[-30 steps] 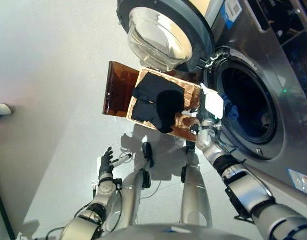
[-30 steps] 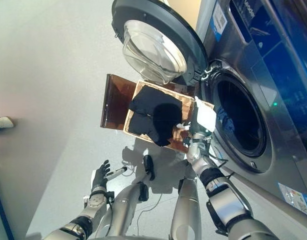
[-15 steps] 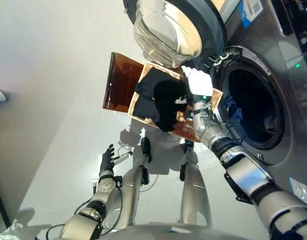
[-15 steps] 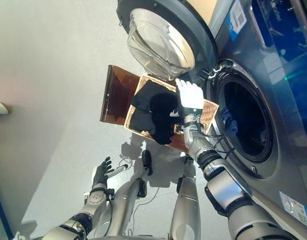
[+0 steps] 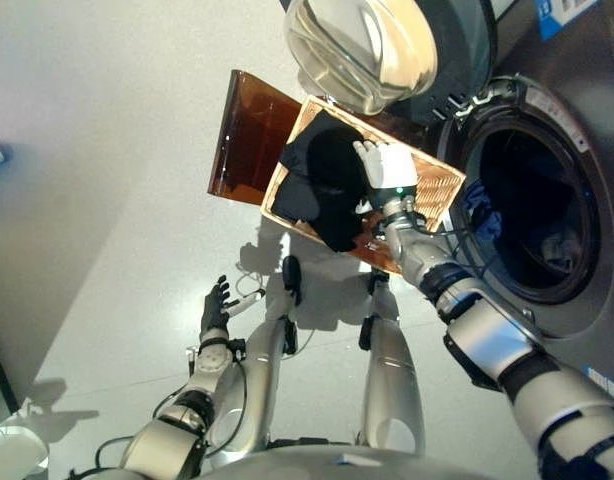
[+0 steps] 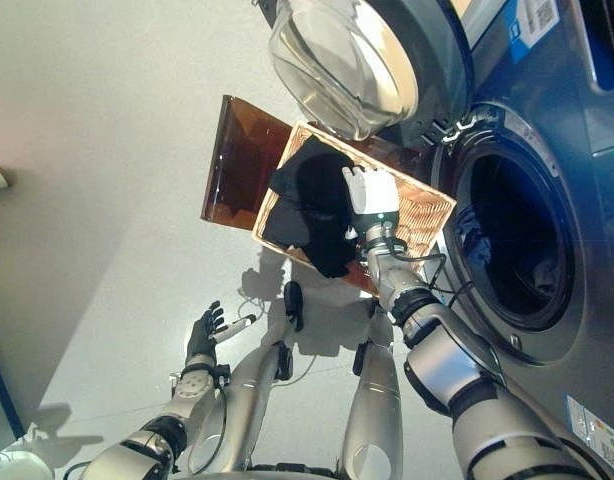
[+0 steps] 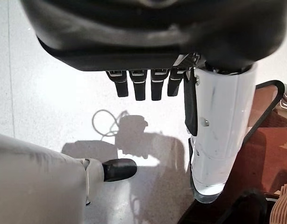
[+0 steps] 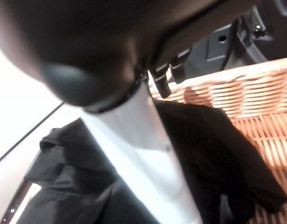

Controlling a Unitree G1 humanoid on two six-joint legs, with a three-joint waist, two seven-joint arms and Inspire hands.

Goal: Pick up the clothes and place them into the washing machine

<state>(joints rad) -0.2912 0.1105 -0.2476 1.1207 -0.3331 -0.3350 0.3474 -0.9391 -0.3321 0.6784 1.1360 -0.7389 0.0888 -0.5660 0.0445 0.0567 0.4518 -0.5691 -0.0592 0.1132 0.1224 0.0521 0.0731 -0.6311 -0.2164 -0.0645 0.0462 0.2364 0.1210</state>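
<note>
A: Start at your left; what is your left hand point(image 5: 215, 303) doing?

B: It hangs low over the pale grey floor point(image 5: 97, 150), well apart from everything else; its fingers point(image 7: 140, 87) are straight and loosely spread, holding nothing.

A: And past it?

B: A brown translucent plastic stand sits on the floor, holding up the rectangular woven wicker basket point(image 5: 435, 190); your black crumpled clothes point(image 5: 322, 185) lie heaped in that basket, one fold draped over its near rim.

A: Your right hand point(image 6: 369, 195)?

B: It sits over the basket, just beside the heap; its fingers look fairly straight, with nothing gripped. Beyond that hand stands the silver front-loading washing machine point(image 5: 572, 130); its round glass door point(image 5: 372, 45) is swung open, and something blue shows inside the dark drum point(image 5: 532, 215).
</note>
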